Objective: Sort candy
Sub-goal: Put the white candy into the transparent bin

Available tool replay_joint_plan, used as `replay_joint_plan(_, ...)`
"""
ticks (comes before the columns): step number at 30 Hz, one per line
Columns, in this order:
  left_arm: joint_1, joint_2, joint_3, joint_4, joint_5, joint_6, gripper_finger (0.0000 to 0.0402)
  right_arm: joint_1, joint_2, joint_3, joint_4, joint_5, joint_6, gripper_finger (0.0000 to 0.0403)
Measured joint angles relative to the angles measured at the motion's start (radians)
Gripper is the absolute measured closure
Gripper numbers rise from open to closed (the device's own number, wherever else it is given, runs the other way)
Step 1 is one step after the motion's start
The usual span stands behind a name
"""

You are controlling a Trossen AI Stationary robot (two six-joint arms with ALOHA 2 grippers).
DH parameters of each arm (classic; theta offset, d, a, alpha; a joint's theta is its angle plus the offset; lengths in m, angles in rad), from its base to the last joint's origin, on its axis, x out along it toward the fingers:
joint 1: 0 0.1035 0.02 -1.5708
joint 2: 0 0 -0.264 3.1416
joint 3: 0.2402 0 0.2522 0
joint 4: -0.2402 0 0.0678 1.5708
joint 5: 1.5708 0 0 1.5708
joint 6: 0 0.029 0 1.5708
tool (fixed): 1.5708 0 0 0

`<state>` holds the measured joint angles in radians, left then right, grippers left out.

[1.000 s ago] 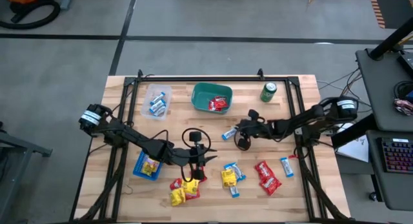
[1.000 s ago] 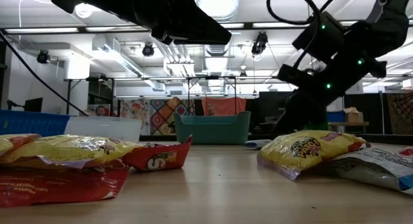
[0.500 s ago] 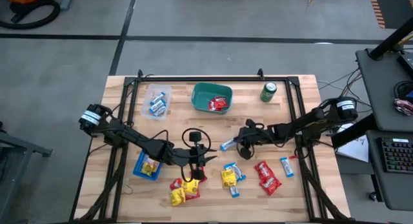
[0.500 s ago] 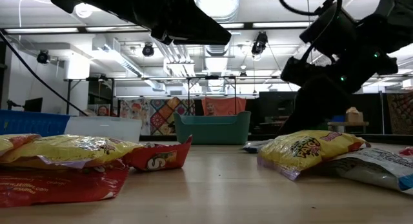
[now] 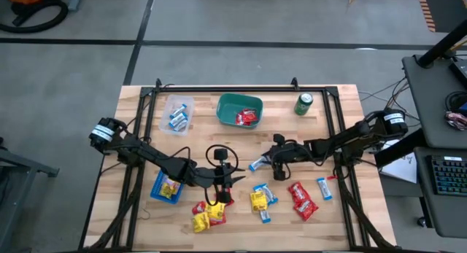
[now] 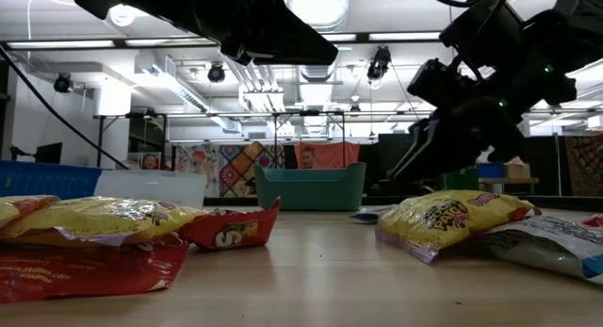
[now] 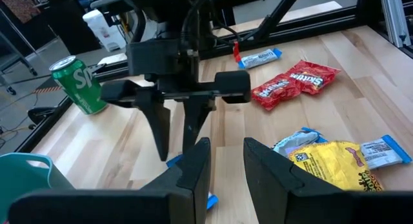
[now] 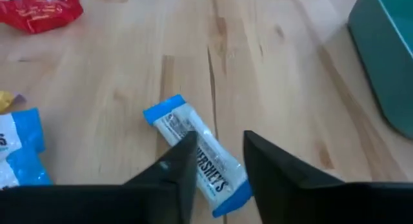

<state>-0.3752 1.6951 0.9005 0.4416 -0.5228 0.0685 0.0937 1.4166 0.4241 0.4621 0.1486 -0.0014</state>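
The candy lies along the table's near half. Yellow and red packets (image 5: 206, 213) are piled below my left gripper (image 5: 222, 186), which hovers open over them. Further right lie a yellow packet (image 5: 257, 200), red packets (image 5: 301, 198) and a blue-and-white wrapper (image 5: 325, 187). My right gripper (image 5: 271, 162) is open and points down at the table's middle. Its fingers stand on either side of one end of a blue-and-white wrapper (image 8: 193, 153) that lies flat on the wood. My right gripper (image 7: 177, 143) comes from above, with one finger (image 8: 171, 179) on each side of the wrapper's nearer end (image 8: 222, 185). I cannot tell whether the fingers touch it. The wrapper lies flat on the table.
Along the far side stand a clear container (image 5: 177, 114) with blue-and-white sweets, a green bin (image 5: 228, 106) with red packets, and a green can (image 5: 303, 103). A blue tray (image 5: 157, 189) holding yellow packets sits near the left arm. Bare wood shows between the bins and both grippers.
My right gripper has moved a little toward the table's near edge. The blue-and-white wrapper beside it now lies closer to the near edge than a second ago. My left arm has kept still.
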Motion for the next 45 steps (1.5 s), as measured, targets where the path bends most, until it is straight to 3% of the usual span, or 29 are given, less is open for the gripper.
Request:
replay_joint_plan(3, 0.000, 0.000, 0.000, 0.000, 0.000, 0.000, 0.0325, -0.001, 0.005, 0.015, 0.001, -0.016, -0.024, 0.0224)
replay_joint_plan(7, 0.000, 0.000, 0.000, 0.000, 0.000, 0.000, 0.0325, -0.001, 0.046, 0.029, -0.002, -0.139, -0.099, 0.0182)
replay_joint_plan(14, 0.000, 0.000, 0.000, 0.000, 0.000, 0.000, 0.0325, -0.039, 0.185, 0.083, -0.002, -0.139, -0.114, 0.0178)
replay_joint_plan(21, -0.001, 0.001, 0.000, 0.000, 0.001, -0.005, 0.0325, -0.085, 0.264, 0.132, 0.003, -0.157, -0.111, 0.0213)
replay_joint_plan(31, 0.000, 0.002, 0.000, 0.001, 0.012, -0.045, 0.0324, -0.086, 0.180, 0.125, -0.030, -0.201, -0.055, 0.0377)
replay_joint_plan(38, 0.000, 0.008, 0.000, 0.002, 0.007, -0.110, 0.0291, -0.060, 0.060, 0.094, 0.126, -0.329, 0.087, 0.0375)
replay_joint_plan(42, 0.000, 0.019, 0.000, 0.000, -0.101, -0.125, 0.0250, -0.012, 0.019, 0.078, 0.177, -0.312, 0.107, 0.0375)
replay_joint_plan(45, 0.001, 0.026, 0.000, 0.002, -0.113, -0.121, 0.0219, 0.027, 0.017, 0.077, 0.216, -0.237, 0.108, 0.0375)
